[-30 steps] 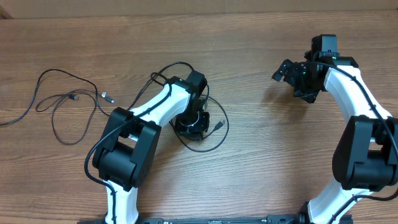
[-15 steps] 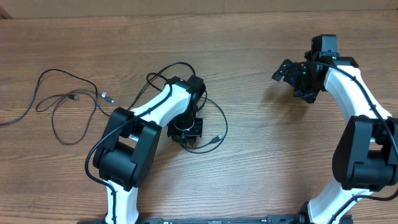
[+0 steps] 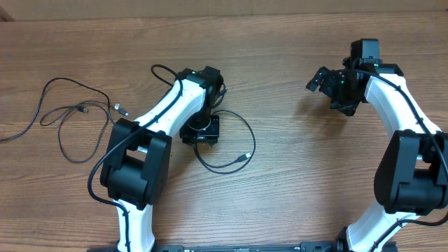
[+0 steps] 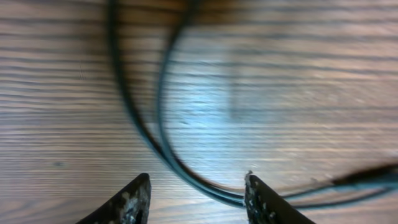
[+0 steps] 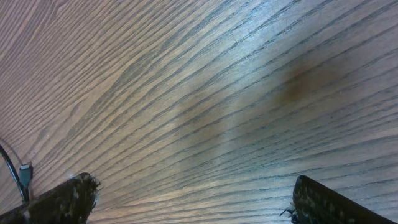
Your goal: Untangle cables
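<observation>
Two cables down, both hands open!
The looped cable (image 3: pixel 253 138) lies mid-tabletop (image 3: pixel 294 182), its strands passing ungripped between the left hand's (image 3: pixel 199 131) parted fingers (image 4: pixel 134 202). The second cable (image 3: pixel 82 110) sprawls by the left edge. The right hand (image 3: pixel 325 80) gapes over bare wood toward the far-right corner.

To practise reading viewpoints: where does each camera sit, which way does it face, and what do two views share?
Overhead: above the table, looking straight down; both arms show.
Left wrist: on the left gripper, facing down at the looped cable; its fingertips show.
Right wrist: on the right gripper, facing down at the table; its fingertips show.
Shared: overhead and left wrist both show that cable.
</observation>
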You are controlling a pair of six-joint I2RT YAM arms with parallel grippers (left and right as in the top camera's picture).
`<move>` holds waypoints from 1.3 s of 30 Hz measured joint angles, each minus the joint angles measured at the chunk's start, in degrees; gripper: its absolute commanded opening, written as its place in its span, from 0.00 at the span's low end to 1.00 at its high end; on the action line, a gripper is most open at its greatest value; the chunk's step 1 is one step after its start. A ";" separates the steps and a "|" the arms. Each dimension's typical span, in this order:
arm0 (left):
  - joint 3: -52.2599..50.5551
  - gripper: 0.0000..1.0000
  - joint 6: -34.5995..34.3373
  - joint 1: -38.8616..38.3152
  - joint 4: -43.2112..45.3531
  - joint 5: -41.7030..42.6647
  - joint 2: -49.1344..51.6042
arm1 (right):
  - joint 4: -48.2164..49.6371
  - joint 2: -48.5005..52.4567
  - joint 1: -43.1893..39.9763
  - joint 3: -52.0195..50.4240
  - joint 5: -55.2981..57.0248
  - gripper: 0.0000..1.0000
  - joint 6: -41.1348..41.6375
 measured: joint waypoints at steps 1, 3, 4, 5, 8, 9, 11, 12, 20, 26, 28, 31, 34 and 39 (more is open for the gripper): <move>0.00 0.63 0.07 0.26 0.02 -0.83 0.00 | 0.00 0.00 0.00 0.00 0.00 1.00 0.00; -0.02 0.68 -0.22 0.48 0.35 -2.78 0.00 | 0.00 0.00 0.00 0.00 0.02 1.00 0.00; -0.02 0.69 -0.35 0.48 0.70 -3.19 0.00 | 0.00 0.00 0.00 0.00 0.02 1.00 0.02; -0.02 0.70 -0.39 0.46 1.25 -3.72 0.00 | -0.02 0.00 0.00 0.00 0.02 1.00 0.00; -0.48 0.77 -0.44 0.44 2.36 -4.63 0.00 | -0.02 0.00 0.00 0.00 -0.02 1.00 0.00; -0.76 0.79 -0.44 0.44 2.34 -4.68 0.00 | -0.02 0.00 0.00 0.00 0.02 1.00 0.00; -1.62 0.90 -0.44 0.44 2.58 -4.76 0.00 | 0.00 0.00 0.00 0.00 0.00 1.00 0.02; -2.08 0.99 -0.63 0.44 2.67 -4.76 0.00 | 0.00 0.00 0.00 0.00 0.00 1.00 0.02; -6.69 1.00 -3.26 0.44 4.72 -3.65 -0.31 | 0.00 0.00 0.00 0.00 0.00 1.00 0.00; -9.16 0.56 -4.72 0.44 5.42 1.07 -1.05 | -0.02 0.00 0.00 0.00 0.00 1.00 0.00; -9.81 0.30 -4.81 0.44 5.51 3.41 -1.05 | 0.00 0.00 0.00 0.00 0.02 1.00 0.00; -10.97 0.08 -5.64 0.44 5.49 5.84 -1.36 | -0.02 0.00 -0.02 0.00 -0.02 1.00 0.00; -11.74 0.04 -6.12 0.31 7.21 8.59 -1.92 | 0.00 0.00 0.00 0.00 0.00 1.00 0.00; -12.13 0.04 -6.25 -0.68 9.73 11.74 -2.23 | -0.02 0.00 0.00 0.00 0.00 1.00 0.02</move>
